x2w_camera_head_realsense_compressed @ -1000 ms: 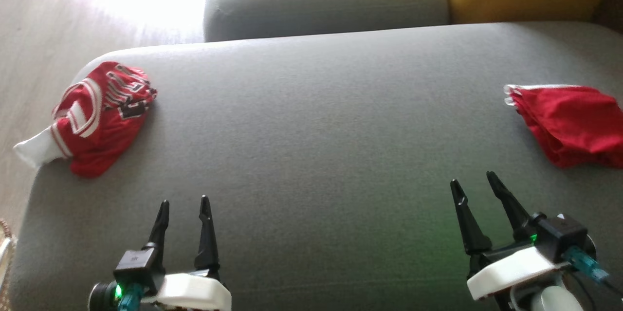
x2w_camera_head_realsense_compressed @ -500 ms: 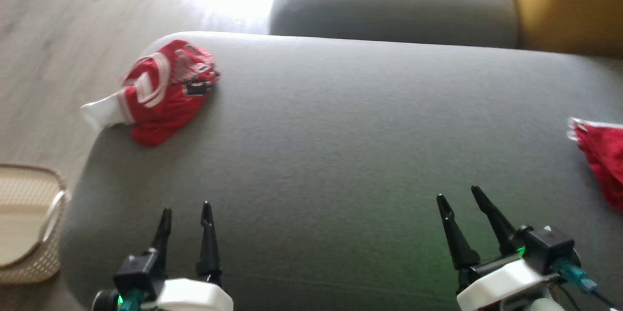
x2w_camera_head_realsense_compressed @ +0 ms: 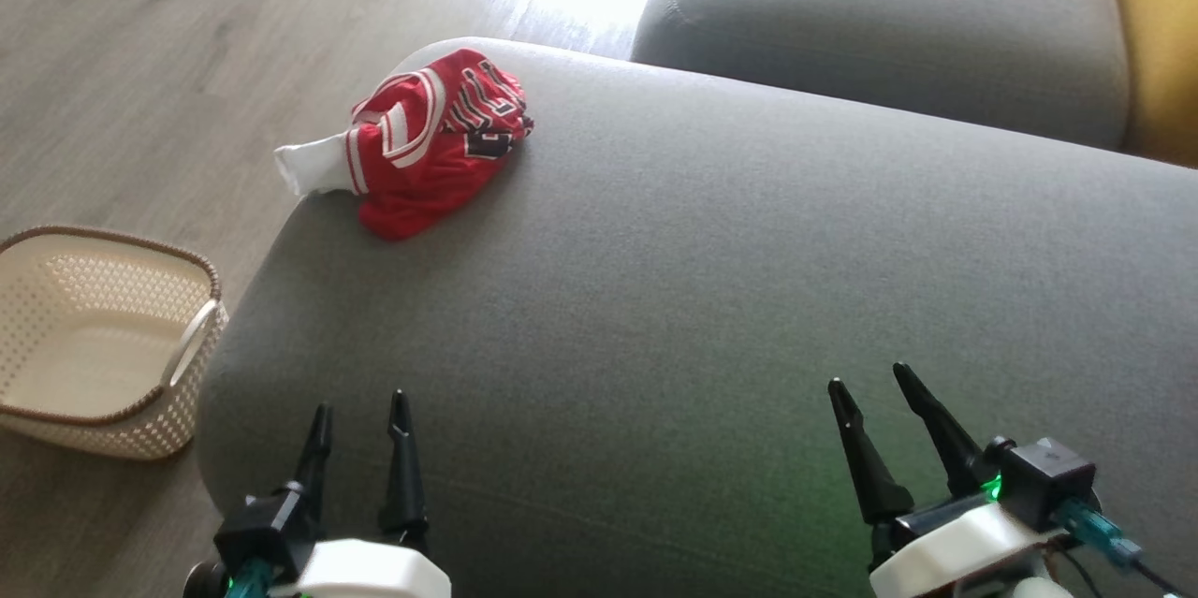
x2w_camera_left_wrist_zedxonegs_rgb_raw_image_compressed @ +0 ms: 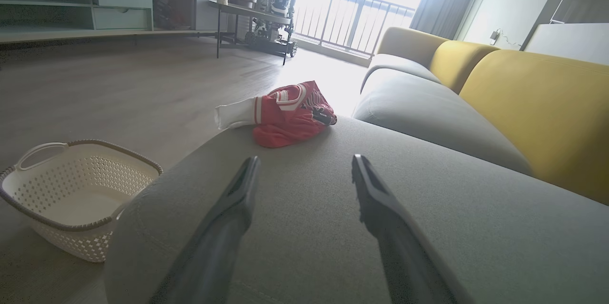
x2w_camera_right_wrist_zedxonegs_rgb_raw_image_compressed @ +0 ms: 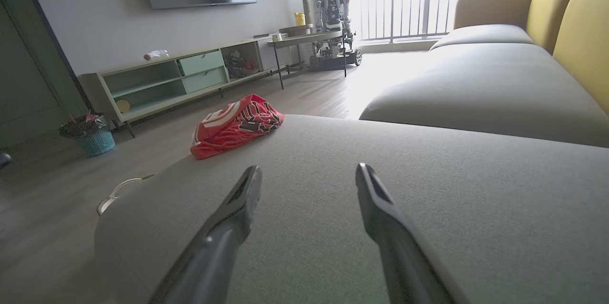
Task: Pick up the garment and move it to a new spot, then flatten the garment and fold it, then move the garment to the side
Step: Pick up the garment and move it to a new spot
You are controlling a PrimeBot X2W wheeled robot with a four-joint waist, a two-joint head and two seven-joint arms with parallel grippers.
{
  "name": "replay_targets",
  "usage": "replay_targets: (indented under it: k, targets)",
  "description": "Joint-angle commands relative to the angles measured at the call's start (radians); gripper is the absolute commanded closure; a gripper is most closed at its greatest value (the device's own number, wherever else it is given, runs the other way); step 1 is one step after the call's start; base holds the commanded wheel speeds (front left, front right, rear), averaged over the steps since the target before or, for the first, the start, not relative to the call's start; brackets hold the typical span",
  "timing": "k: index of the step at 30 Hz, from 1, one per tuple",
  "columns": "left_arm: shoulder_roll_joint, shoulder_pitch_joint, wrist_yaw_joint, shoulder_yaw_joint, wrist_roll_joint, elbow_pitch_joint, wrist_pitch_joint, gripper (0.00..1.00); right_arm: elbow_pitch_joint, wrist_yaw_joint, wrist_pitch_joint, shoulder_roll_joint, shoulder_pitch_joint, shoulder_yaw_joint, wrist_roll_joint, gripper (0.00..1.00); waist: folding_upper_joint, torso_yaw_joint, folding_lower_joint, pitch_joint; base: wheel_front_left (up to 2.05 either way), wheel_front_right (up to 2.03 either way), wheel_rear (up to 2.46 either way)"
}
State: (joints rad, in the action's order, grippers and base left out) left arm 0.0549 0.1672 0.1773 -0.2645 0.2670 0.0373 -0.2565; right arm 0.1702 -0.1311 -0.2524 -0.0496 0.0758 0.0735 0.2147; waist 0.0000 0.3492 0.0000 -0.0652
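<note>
Jaws on my left gripper and right gripper stand parted and empty over the sofa. Well ahead of the left jaws, the crumpled red garment sits at the sofa's corner, its white end overhanging. A clumsy nudge could tip it to the floor.

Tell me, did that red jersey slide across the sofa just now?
No. The red jersey lies at the same corner of the grey cushion, white end over the edge; the head camera turned.
</note>
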Motion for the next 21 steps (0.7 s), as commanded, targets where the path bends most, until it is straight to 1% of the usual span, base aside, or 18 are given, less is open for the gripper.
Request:
replay_targets:
  k: [1,8,12,16,18,21]
  targets:
    - [-0.005,-0.032,0.005,0.031,0.003,-0.038,-0.005,0.0,-0.023,0.0,-0.009,-0.001,-0.021,0.026,0.008,0.0,0.0,0.006,0.0,0.003,0.0,0.0,0.0]
    - [-0.005,-0.057,0.005,0.042,0.04,-0.063,-0.005,0.0,-0.018,0.0,-0.009,-0.001,-0.029,0.037,0.01,0.0,0.0,0.0,0.0,0.022,0.0,0.0,0.0]
    - [-0.005,-0.134,-0.01,0.066,0.059,-0.08,-0.005,0.0,-0.02,0.0,-0.009,-0.001,-0.042,0.037,-0.009,0.0,0.0,-0.015,0.0,0.069,0.0,0.0,0.0]
    - [-0.005,-0.271,-0.048,0.102,0.052,-0.064,-0.005,0.0,-0.023,0.0,-0.009,-0.001,-0.066,0.033,-0.043,0.0,0.0,-0.03,0.0,0.135,0.0,0.0,0.0]
    - [-0.004,-0.347,-0.074,0.123,0.078,-0.031,-0.005,0.0,-0.024,0.0,-0.009,-0.001,-0.079,0.031,-0.059,0.0,0.0,-0.039,0.0,0.169,0.0,0.0,0.0]
    - [0.017,-0.479,-0.109,0.149,0.107,0.033,0.002,0.0,-0.022,0.0,-0.009,-0.001,-0.095,0.023,-0.074,0.0,0.0,-0.049,0.0,0.213,0.0,0.0,0.0]
